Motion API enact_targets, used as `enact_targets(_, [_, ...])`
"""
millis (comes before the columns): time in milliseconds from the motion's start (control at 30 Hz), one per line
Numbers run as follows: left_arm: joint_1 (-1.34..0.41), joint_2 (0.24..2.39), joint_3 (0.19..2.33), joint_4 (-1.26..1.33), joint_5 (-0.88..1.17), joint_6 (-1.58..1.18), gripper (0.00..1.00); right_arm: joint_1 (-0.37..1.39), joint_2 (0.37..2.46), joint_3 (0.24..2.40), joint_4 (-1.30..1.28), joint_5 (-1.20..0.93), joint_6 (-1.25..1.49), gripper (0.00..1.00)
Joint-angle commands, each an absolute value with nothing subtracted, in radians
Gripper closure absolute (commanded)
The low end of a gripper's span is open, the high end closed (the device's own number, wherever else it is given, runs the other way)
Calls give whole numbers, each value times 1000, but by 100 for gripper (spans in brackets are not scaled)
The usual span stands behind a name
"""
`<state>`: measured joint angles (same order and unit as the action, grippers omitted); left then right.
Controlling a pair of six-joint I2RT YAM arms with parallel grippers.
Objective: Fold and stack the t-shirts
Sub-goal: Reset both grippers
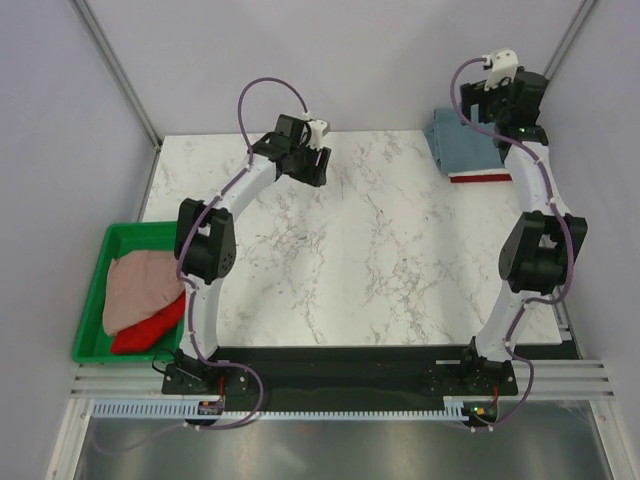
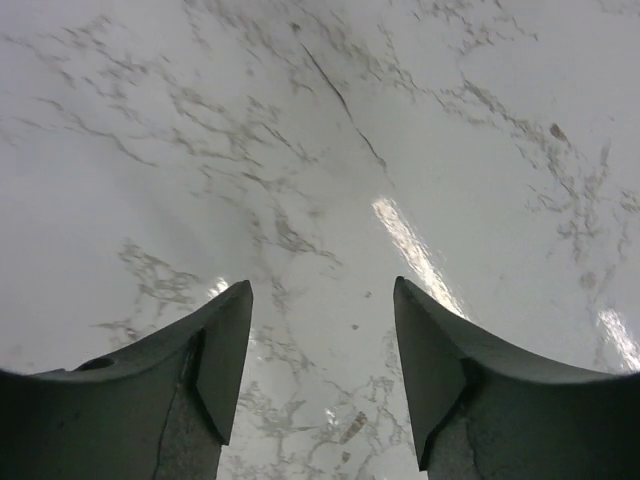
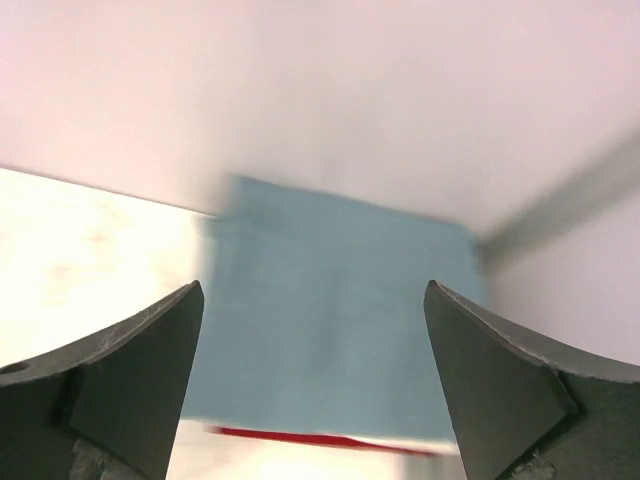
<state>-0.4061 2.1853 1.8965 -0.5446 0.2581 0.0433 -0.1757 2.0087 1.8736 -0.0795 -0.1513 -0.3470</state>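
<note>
Left gripper point(image 2: 322, 290) first: jaws spread wide, nothing between them, and its wrist camera looks down at a slant past the dark fingers at bare marble table point(image 1: 400, 260). From above, that arm reaches out over the far left part of the tabletop, well away from any cloth. Over to the right gripper point(image 3: 312, 290), and it's wide open too, fingers parted with clear air between them and no fabric pinched. Below it lies the blue-grey t-shirt point(image 3: 340, 320), folded into a neat rectangle in the far right corner of the table, close to the back wall. Peeking out along its near edge is a thin strip of red t-shirt point(image 3: 320, 438), so the blue one sits on top of the red one. The right wrist view is smeared with blur, so I can't say whether anything else lies in that stack. The gripper hovers above the pile, and neither finger looks to be touching it. On the near left, just off the marble, sits the green tray point(image 1: 120, 238), and in it a pale pink t-shirt point(image 1: 140, 285) is heaped loosely, unfolded, with a second red garment point(image 1: 150, 332) bunched at its near side, beside the left arm's lower link.
</note>
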Motion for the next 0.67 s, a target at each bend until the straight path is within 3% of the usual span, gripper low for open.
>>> enact_targets(0, [-407, 2103, 1982, -494, 94, 147, 33, -109, 1919, 1768, -201, -444, -189, 2])
enact_targets(100, [-407, 2071, 1976, -489, 57, 150, 24, -37, 1858, 1627, -233, -457, -69, 2])
enact_targets(233, [-405, 2008, 1921, -488, 51, 127, 18, 84, 1763, 1458, -229, -211, 56, 2])
enact_targets(267, [-405, 1994, 1892, -488, 52, 115, 13, 128, 1732, 1418, -233, -154, 98, 2])
enact_targets(633, [-399, 1858, 1709, -489, 106, 75, 11, 245, 1609, 1253, -241, -31, 97, 2])
